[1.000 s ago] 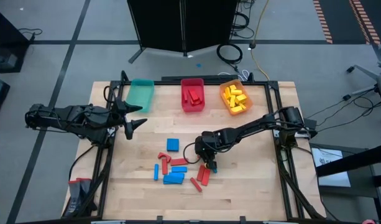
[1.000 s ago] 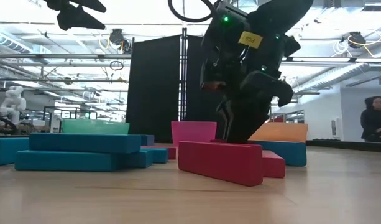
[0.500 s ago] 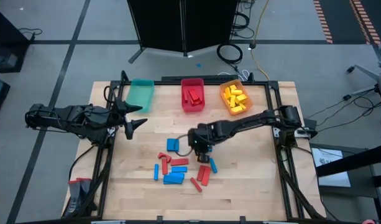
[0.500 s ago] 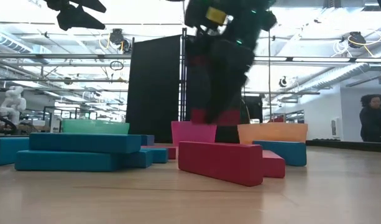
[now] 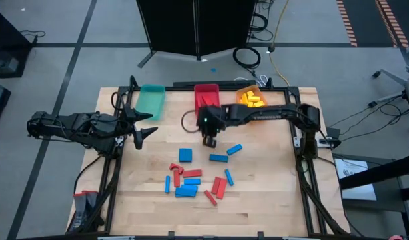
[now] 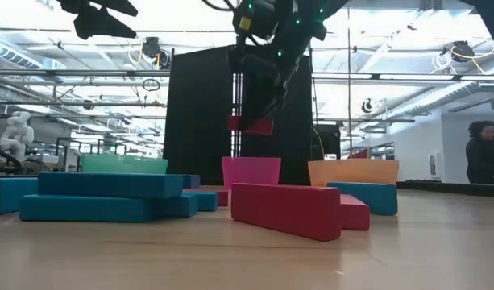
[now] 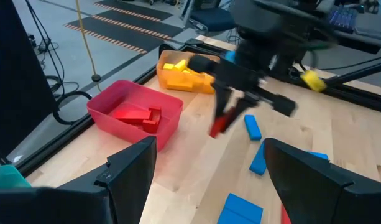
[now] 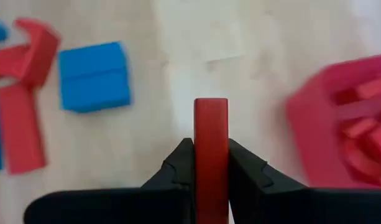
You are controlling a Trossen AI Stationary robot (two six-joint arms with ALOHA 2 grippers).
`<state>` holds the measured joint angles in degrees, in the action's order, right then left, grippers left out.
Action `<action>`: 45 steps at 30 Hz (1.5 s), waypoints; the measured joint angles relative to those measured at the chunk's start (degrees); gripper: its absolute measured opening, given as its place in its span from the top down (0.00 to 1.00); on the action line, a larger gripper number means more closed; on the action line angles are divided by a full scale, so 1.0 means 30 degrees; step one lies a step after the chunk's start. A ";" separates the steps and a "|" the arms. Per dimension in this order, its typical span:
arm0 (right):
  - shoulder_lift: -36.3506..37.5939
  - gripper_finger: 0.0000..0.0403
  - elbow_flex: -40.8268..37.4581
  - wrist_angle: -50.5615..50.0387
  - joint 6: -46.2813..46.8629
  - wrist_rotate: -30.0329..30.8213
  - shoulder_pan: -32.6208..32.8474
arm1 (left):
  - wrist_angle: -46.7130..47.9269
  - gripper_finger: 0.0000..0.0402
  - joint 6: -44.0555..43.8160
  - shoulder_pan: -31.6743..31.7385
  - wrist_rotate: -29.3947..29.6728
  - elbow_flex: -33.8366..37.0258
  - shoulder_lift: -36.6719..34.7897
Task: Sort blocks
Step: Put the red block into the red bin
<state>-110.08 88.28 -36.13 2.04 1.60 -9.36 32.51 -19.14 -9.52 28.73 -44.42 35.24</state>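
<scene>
- my right claw (image 5: 209, 140) hangs above the table (image 5: 271, 200), just in front of the red bin (image 5: 207, 99), fingers (image 8: 178, 167) pinched shut on a red block (image 8: 211, 146).
- the red block lies about level between my fingers, clear of the wood; from table height it floats above the red bin's rim.
- the red bin holds several red blocks, the orange bin (image 5: 252, 101) beside it holds yellow ones, and the teal bin (image 5: 151, 100) stands at the other end of the row.
- the loose blocks (image 5: 191, 179) lie scattered mid-table, red and blue mixed, with a blue square block (image 5: 185, 155) and two blue bars (image 5: 225, 153) nearer my claw.
- my left claw (image 5: 143, 125) waits over the table's left part, near the teal bin, fingers spread wide and holding nothing.
- a person (image 6: 481, 161) stands in the room beyond the table.
</scene>
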 joint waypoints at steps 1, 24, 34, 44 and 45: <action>0.0000 0.90 0.0061 0.0089 0.0000 -0.0006 -0.0325 | 0.0000 0.25 0.0000 0.0006 0.0000 0.0000 -0.0007; -0.0153 0.90 0.1636 0.2673 0.0117 0.0030 -0.6885 | -0.0015 0.25 -0.0029 0.0006 0.0503 0.0000 0.0000; -0.2171 0.90 0.1643 0.3674 0.0742 -0.0667 -0.7324 | -0.0006 0.25 -0.0029 0.0007 0.1132 0.0000 0.0066; -0.3203 0.90 0.1636 0.3747 0.1296 -0.1081 -0.8199 | 0.0022 0.25 -0.0022 0.0007 0.1158 0.0000 0.0124; -0.3216 0.90 0.1636 0.3712 0.1497 -0.1118 -0.8280 | 0.0022 0.25 -0.0022 0.0006 0.1158 0.0000 0.0124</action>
<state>-119.73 93.19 -24.99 6.54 -1.75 -34.20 32.58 -19.20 -9.50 32.21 -44.42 35.62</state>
